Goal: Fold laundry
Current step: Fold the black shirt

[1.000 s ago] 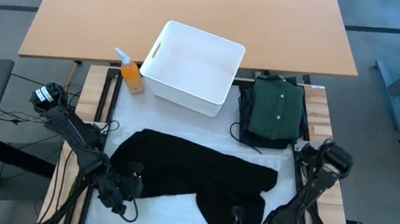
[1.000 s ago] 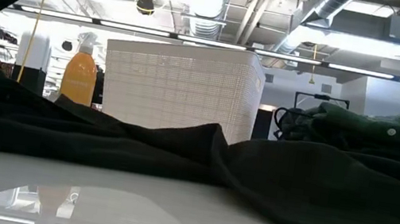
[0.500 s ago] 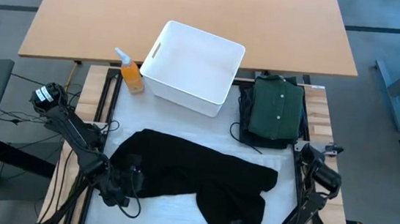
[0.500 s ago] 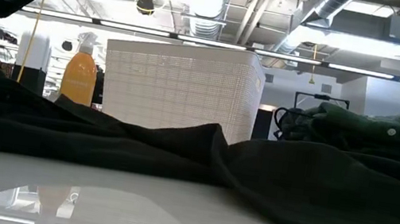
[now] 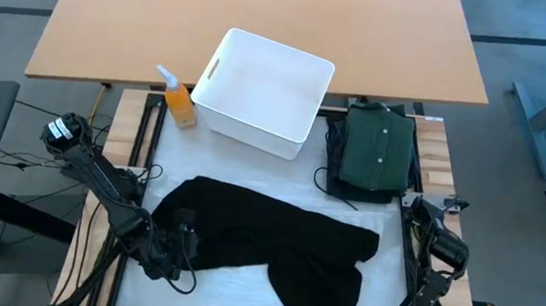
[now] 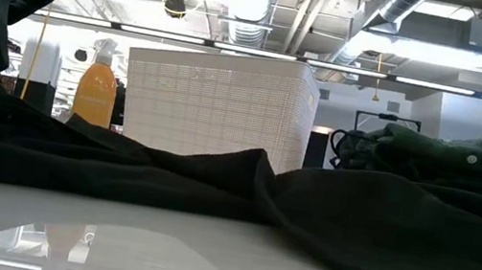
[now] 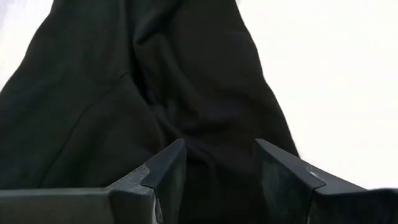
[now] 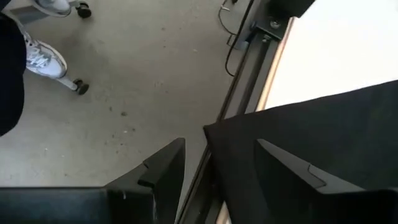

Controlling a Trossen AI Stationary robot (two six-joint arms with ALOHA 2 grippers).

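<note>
Spread across the near half of the white worktop (image 5: 251, 176) lies the black garment (image 5: 265, 238), crumpled and unfolded, one part trailing toward the near edge. At its left end sits the left gripper (image 5: 181, 250), low over the cloth; its wrist view shows the two dark fingers (image 7: 169, 167) standing apart with the black fabric (image 7: 143, 93) lying between and beyond them, not pinched. The right gripper (image 8: 214, 171) is down at the near edge on the right, almost out of the overhead view; its fingers (image 8: 163, 167) are also parted, a corner of the garment (image 8: 311, 143) lying across the gap beside the worktop's frame, though whether the cloth touches either finger cannot be told. At the far right corner rests a dark green buttoned shirt (image 5: 379, 148), folded, on top of darker clothing. Behind the garment stands a white bin (image 5: 264, 92), with an orange spray bottle (image 5: 180, 99) just beside it on the left.
</note>
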